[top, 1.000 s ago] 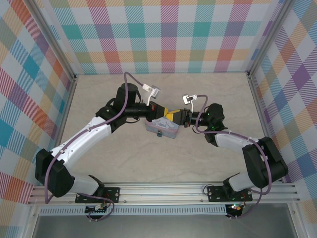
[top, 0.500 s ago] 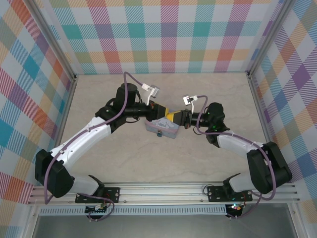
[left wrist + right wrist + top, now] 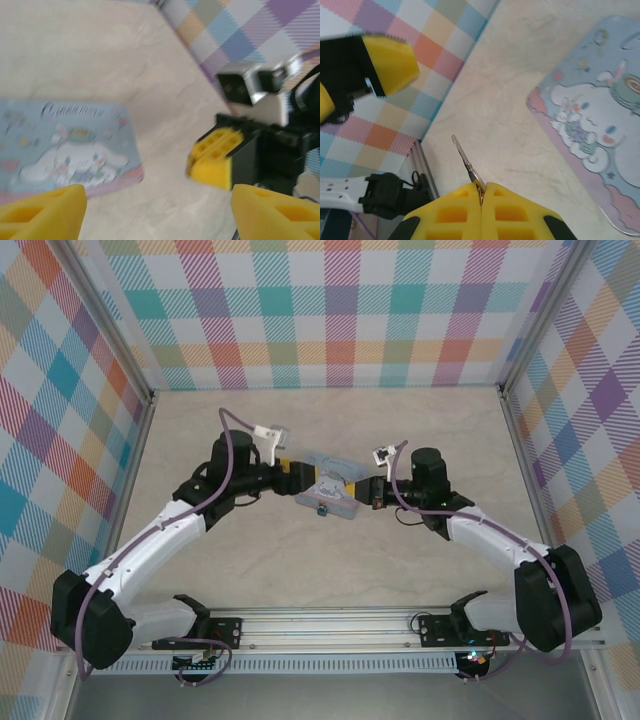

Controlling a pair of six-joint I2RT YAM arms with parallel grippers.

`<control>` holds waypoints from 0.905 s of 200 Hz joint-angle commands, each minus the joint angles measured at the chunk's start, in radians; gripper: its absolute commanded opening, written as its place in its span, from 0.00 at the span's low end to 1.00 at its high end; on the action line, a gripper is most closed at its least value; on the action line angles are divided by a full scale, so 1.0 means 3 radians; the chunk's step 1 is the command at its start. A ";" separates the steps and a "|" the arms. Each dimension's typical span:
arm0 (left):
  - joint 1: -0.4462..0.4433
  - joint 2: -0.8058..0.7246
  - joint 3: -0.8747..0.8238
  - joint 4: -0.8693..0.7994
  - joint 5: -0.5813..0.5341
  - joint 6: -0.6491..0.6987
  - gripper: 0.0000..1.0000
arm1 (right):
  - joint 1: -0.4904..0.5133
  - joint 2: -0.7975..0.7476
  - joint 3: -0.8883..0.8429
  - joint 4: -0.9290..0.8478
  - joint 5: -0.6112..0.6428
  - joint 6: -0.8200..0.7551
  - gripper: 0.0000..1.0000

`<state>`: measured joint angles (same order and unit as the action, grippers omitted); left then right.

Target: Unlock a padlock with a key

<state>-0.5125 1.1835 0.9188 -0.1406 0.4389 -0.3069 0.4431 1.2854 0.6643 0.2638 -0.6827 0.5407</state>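
In the right wrist view my right gripper is shut on the key, and its thin blade sticks out past the yellow fingertips, above the bare tabletop. From above, the right gripper sits at the right edge of the pale blue cartoon tin. A tiny dark bluish piece at the tin's near edge looks like the padlock; it is too small to confirm. My left gripper stands open just left of the tin. Between its yellow fingers lies bare table, and the tin is ahead on the left.
The tin lies flat in the middle of the beige table. Checked walls close the cell on three sides, and an aluminium rail runs along the near edge. The two grippers face each other closely over the tin.
My left gripper opened and drew back to the left, away from the right gripper. The right gripper closed on the key and shifted slightly.
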 commanded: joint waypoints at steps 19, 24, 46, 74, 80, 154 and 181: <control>0.0027 -0.0309 -0.0692 0.0418 -0.0032 -0.0075 0.88 | 0.0021 0.0399 0.0130 0.0053 0.0327 0.0112 0.03; 0.0028 -0.0313 -0.0759 0.0467 -0.0026 -0.0052 0.89 | 0.0021 0.0458 0.0148 0.0087 0.0343 0.0140 0.03; 0.0026 -0.0275 -0.0993 0.0640 -0.0048 0.0109 0.92 | 0.0021 0.0683 0.0238 0.0179 0.0423 0.0216 0.03; 0.0021 -0.0074 -0.1250 0.1100 -0.0014 0.0239 0.94 | 0.0021 0.0894 0.0344 0.0251 0.0453 0.0242 0.03; 0.0021 -0.0002 -0.1287 0.1203 0.0010 0.0255 0.94 | 0.0021 0.0928 0.0364 0.0247 0.0469 0.0243 0.03; -0.0050 0.0557 -0.1306 0.1670 0.0104 0.0438 0.92 | 0.0021 0.1337 0.0480 0.0516 0.0351 0.0396 0.03; -0.0096 0.0684 -0.1325 0.1804 0.0144 0.0411 0.92 | 0.0021 0.1411 0.0481 0.0512 0.0355 0.0391 0.03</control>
<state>-0.5236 1.3594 0.5278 0.3225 0.4549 -0.2092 0.4431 1.6844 0.7879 0.3820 -0.5575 0.6479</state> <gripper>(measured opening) 0.924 0.057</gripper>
